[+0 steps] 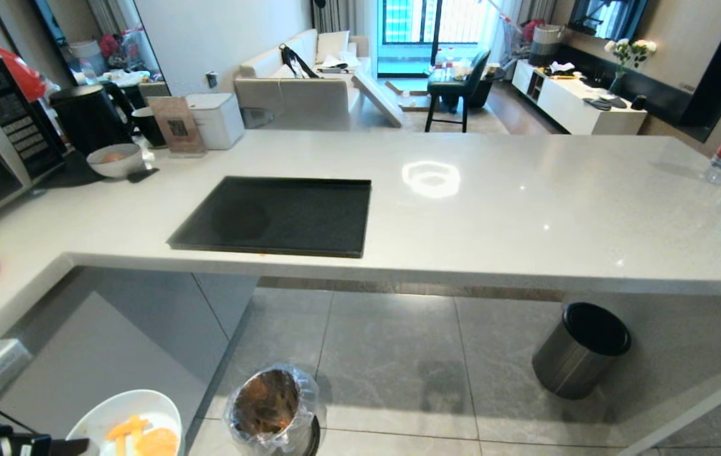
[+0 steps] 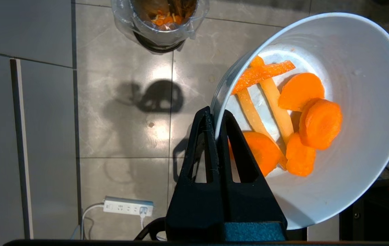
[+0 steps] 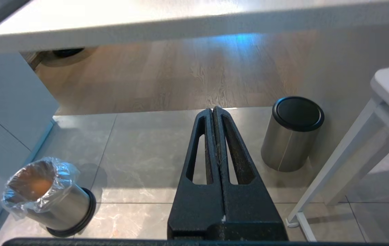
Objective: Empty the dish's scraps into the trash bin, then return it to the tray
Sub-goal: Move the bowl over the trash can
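A: How is the light behaving here?

B: Daylight is pouring in from the far balcony window (image 1: 426,28), and a ceiling lamp is glaring as a white ring on the counter (image 1: 431,178).

A: Any shadows?

B: Yes. Just ahead of the left gripper (image 2: 216,118), a dark shadow and a bright hotspot are lying on the floor tiles (image 2: 122,102). The scraps (image 2: 319,123) beside its tips are looking sharp and vivid.

A: Distortion?

B: Straight edges are bowing toward the head view's borders.
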`<state>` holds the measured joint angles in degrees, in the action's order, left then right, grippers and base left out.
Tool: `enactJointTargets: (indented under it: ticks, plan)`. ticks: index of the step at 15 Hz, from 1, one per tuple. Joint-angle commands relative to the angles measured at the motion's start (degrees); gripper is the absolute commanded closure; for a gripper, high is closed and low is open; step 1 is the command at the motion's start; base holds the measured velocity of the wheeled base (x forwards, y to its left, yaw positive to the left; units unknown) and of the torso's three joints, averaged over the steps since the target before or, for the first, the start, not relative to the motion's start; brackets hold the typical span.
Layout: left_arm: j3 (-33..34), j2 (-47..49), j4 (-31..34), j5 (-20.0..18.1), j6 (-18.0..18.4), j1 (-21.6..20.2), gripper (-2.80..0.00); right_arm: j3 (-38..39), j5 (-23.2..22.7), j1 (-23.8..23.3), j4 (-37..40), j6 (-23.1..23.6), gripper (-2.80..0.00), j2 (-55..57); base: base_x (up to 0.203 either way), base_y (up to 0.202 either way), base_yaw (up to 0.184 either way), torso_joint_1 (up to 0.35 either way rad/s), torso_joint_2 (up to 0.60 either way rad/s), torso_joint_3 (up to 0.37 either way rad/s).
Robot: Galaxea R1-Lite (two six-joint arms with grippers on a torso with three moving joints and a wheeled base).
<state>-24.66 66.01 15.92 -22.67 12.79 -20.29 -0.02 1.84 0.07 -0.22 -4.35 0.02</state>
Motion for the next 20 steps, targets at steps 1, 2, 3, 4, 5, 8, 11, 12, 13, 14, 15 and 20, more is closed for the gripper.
enactJointTargets:
  ticks: [1, 2, 3, 4, 5, 8, 11, 12, 13, 14, 15, 20]
  plan:
    - [0.05, -0.01, 0.07, -0.09, 0.13, 0.0, 0.0, -0.01, 0.0, 0.01, -0.04, -0.04, 0.0, 0.06, 0.0, 0.0, 0.0, -0.192, 0.56, 0.363]
    - [0.14, -0.01, 0.07, -0.09, 0.13, 0.17, 0.0, 0.02, 0.0, 0.01, -0.04, -0.04, 0.0, 0.06, 0.0, 0.0, 0.0, -0.173, 0.55, 0.358]
    - [0.23, -0.01, 0.07, -0.09, 0.13, 0.49, 0.0, 0.02, 0.0, 0.01, -0.04, -0.04, 0.0, 0.06, 0.0, 0.0, 0.0, -0.173, 0.54, 0.367]
    - [0.23, 0.03, 0.07, -0.18, 0.13, 0.51, 0.0, 0.02, 0.0, 0.01, -0.04, -0.04, 0.0, 0.06, 0.0, 0.0, 0.0, -0.164, 0.53, 0.359]
    - [0.32, 0.08, 0.07, -0.25, 0.13, 0.51, 0.0, 0.02, 0.0, 0.01, -0.04, -0.04, 0.0, 0.06, 0.0, 0.0, 0.0, -0.154, 0.53, 0.373]
    - [0.68, 0.35, -0.02, -0.34, 0.13, 0.51, 0.0, -0.04, 0.0, 0.01, -0.04, -0.04, 0.0, 0.06, 0.0, 0.0, 0.0, -0.127, 0.49, 0.365]
    - [1.02, 0.35, 0.0, -0.35, 0.92, 0.51, 0.0, -0.06, 0.0, 0.01, -0.04, -0.04, 0.0, 0.06, 0.0, 0.0, 0.0, -0.104, 0.48, 0.378]
    - [1.02, 0.35, -0.02, -0.35, 0.92, 0.51, 0.0, 0.02, 0.0, 0.01, -0.04, -0.04, 0.0, 0.06, 0.0, 0.0, 0.0, -0.081, 0.47, 0.39]
    - [1.02, 0.35, -0.01, -0.44, 0.98, 0.51, 0.0, -0.06, 0.0, 0.01, -0.04, -0.04, 0.0, 0.06, 0.0, 0.0, 0.0, -0.067, 0.47, 0.391]
    - [1.11, 0.35, 0.06, -0.44, 0.94, 0.51, 0.0, -0.06, 0.0, 0.01, -0.04, -0.04, 0.0, 0.06, 0.0, 0.0, 0.0, -0.041, 0.45, 0.393]
    - [1.02, 0.35, 0.06, -0.44, 0.92, 0.51, 0.0, 0.0, 0.0, 0.01, -0.04, -0.04, 0.0, 0.06, 0.0, 0.0, 0.0, -0.038, 0.46, 0.4]
    - [0.93, 0.26, -0.02, -0.35, 0.92, 0.51, 0.0, 0.02, 0.0, 0.01, -0.04, -0.04, 0.0, 0.06, 0.0, 0.0, 0.0, -0.01, 0.43, 0.426]
